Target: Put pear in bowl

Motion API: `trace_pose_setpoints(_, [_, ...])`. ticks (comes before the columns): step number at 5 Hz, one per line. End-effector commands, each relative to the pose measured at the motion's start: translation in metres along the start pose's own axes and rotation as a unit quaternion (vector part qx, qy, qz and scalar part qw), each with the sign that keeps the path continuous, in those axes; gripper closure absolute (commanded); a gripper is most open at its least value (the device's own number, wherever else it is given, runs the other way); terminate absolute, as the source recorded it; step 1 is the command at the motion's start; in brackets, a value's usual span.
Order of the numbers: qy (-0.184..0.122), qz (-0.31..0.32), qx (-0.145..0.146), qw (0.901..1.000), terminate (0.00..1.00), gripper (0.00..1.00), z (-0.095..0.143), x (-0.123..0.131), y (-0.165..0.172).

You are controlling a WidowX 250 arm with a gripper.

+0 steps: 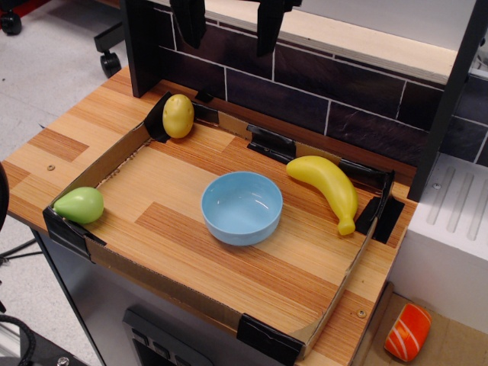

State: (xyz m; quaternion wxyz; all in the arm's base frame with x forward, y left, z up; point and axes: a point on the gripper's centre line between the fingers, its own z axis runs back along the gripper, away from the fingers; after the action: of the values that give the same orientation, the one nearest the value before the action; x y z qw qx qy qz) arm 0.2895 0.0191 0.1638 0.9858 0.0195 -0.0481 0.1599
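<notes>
Nearest to us, at the bottom edge of the frame, we see the low cardboard wall (pixel 191 293) that fences in the wooden table (pixel 305 267), its corners bound with black tape. Down in the lower right, outside that fence, lies an orange and white toy (pixel 407 332) on a lower surface.

Just right of the middle of the frame we find the bowl (pixel 242 207), light blue and glossy, standing upright with nothing in it. Well apart from it, at the left edge of the fenced area, the pear (pixel 79 205) lies on its side in the taped corner, its tapered end pointing toward the left. We see a yellow speckled fruit (pixel 178 116) resting against the far left corner in the upper left, and a yellow banana (pixel 325 187) lying at a slant to the right of the bowl, near but not touching it.

At the top centre of the frame the gripper (pixel 232 23) hangs high above the table, its two dark fingers spread apart with nothing between them.
</notes>
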Motion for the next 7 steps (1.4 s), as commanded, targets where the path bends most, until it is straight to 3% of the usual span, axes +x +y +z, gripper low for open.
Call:
trace_pose_setpoints(1, [0.0,0.0,0.0,1.0,0.0,0.0,0.0,0.0,0.0])
trace_pose_setpoints(3, [0.025,-0.077,-0.024,0.9964,0.0,0.0,-0.011,-0.02,0.061])
trace_pose_setpoints(4, [0.019,-0.123,-0.037,0.9916,0.0,0.0,-0.02,-0.03,0.088])
trace_pose_setpoints(5, [0.024,-0.143,-0.029,0.989,0.0,0.0,-0.034,-0.036,0.104])
trace_pose_setpoints(6, [0.0,-0.164,-0.003,0.9865,0.0,0.0,-0.063,-0.051,0.119])
trace_pose_setpoints(7, [0.009,-0.16,0.014,0.987,0.0,0.0,-0.087,-0.061,0.124])
